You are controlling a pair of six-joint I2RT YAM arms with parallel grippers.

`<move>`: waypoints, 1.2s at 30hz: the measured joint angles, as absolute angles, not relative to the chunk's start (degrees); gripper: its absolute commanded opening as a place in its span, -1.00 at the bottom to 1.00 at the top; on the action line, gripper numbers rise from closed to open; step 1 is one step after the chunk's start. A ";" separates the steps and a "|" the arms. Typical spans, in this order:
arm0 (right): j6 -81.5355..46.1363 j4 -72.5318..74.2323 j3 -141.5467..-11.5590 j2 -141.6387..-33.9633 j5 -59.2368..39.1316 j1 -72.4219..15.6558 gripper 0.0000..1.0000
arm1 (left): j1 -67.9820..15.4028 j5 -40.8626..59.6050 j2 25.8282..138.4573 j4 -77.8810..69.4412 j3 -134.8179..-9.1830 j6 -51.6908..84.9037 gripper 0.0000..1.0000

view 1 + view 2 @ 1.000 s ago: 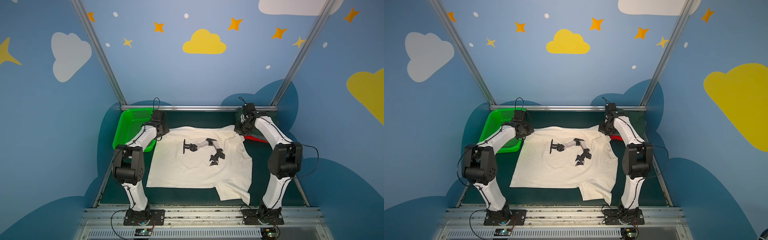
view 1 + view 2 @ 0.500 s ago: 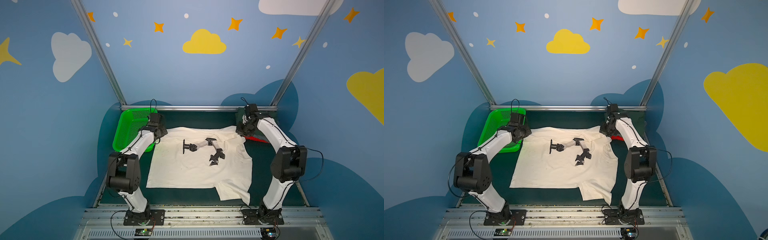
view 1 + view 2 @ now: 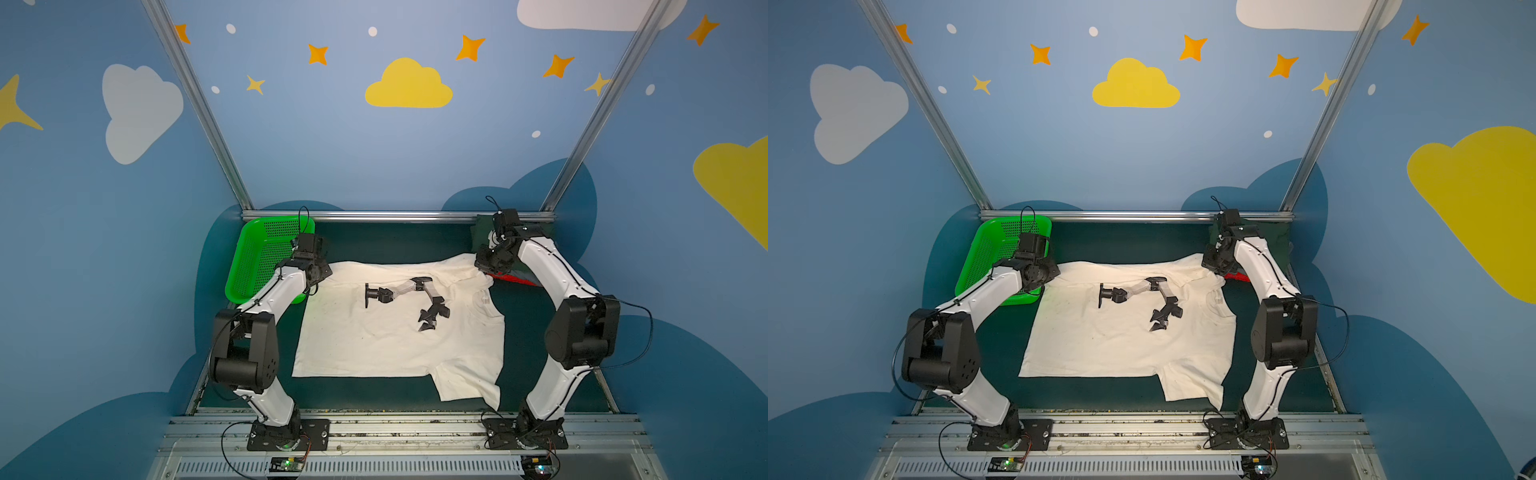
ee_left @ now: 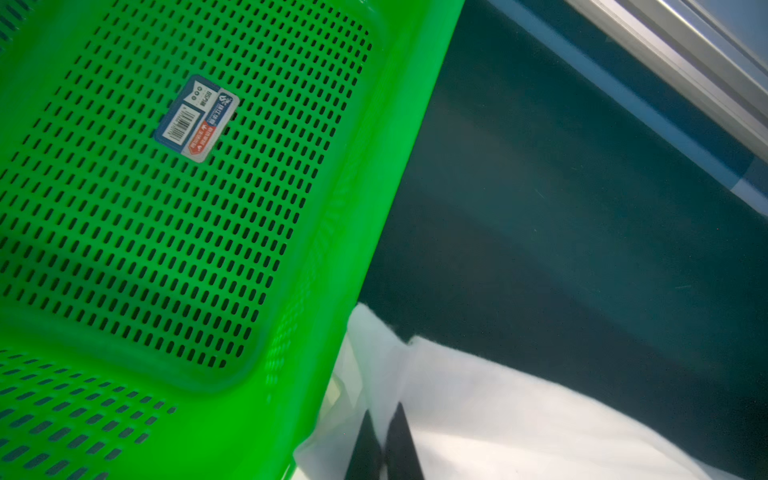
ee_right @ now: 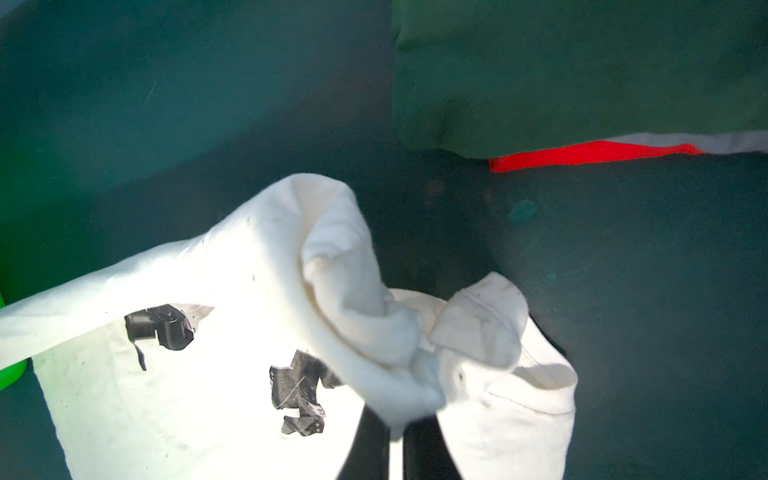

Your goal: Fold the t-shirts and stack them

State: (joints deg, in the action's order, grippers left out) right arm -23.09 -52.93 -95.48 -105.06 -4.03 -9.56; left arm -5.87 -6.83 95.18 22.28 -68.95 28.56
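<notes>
Bimanual cell in both top views. A cream tee [image 3: 386,340] [image 3: 1121,340] lies print-up and mostly flat on the dark green desk [image 3: 395,245]. A black-and-grey robot-arm print [image 3: 409,297] marks its chest. One short sleeve spreads out at the corner farthest from the green basket [image 3: 257,257].

The basket, perforated and empty, sits at the desk's far edge. The tee begins just beside it, and one corner of cloth rises against the basket's outer wall [image 4: 374,208].

The left gripper [image 4: 383,415] stands at that corner, right beside the basket. Its jaws are drawn nearly together, with cream cloth showing in the slit between them.

The right gripper [image 5: 395,428] is well apart from the basket, at the tee's opposite far corner. Its jaws are pinched on a bunched, lifted fold of the same tee beside the collar.

Beyond that gripper, at the end of the desk opposite the basket, folded shirts lie in a stack. A dark green tee [image 5: 561,75] is on top. Edges of a red tee [image 5: 582,156] and a grey tee [image 5: 727,141] show beneath it.
</notes>
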 measured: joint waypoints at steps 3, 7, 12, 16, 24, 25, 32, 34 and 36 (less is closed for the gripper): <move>-23.11 -52.93 -95.22 -104.86 -4.10 -9.26 -1.00 | -5.76 -7.07 94.72 22.02 -68.36 28.77 -0.93; -23.11 -52.93 -95.11 -104.86 -4.16 -8.73 -1.00 | -5.52 -7.11 94.72 21.93 -67.83 29.06 -0.93; -23.11 -52.86 -94.85 -104.86 -4.84 -7.99 -1.00 | -5.04 -7.11 94.74 21.82 -67.66 29.34 -0.93; -23.09 -52.75 -93.49 -104.57 -5.30 -7.62 -1.00 | -4.91 -7.11 94.74 21.26 -67.11 29.43 -0.93; -23.09 -52.86 -90.13 -102.17 -6.59 -6.85 -1.00 | -4.89 -7.25 94.74 19.81 -64.58 29.67 -0.93; -23.07 -52.82 -89.34 -101.51 -6.72 -6.74 -1.00 | -4.89 -7.31 94.72 19.46 -64.18 29.76 -0.93; -23.18 -52.75 -85.45 -99.35 -8.29 -6.20 -1.00 | -4.89 -7.40 95.00 18.90 -63.29 30.06 -0.93; -23.33 -52.53 -84.03 -99.11 -8.73 -6.13 -1.00 | -4.89 -7.40 95.04 18.44 -62.96 30.33 -0.93; -23.55 -52.53 -83.15 -99.11 -9.10 -6.11 -1.00 | -4.89 -7.38 95.18 18.15 -62.67 30.48 -0.93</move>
State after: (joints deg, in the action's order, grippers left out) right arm -23.55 -52.53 -83.15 -99.11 -9.10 -6.11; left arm -4.89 -7.38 95.18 18.15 -62.67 30.48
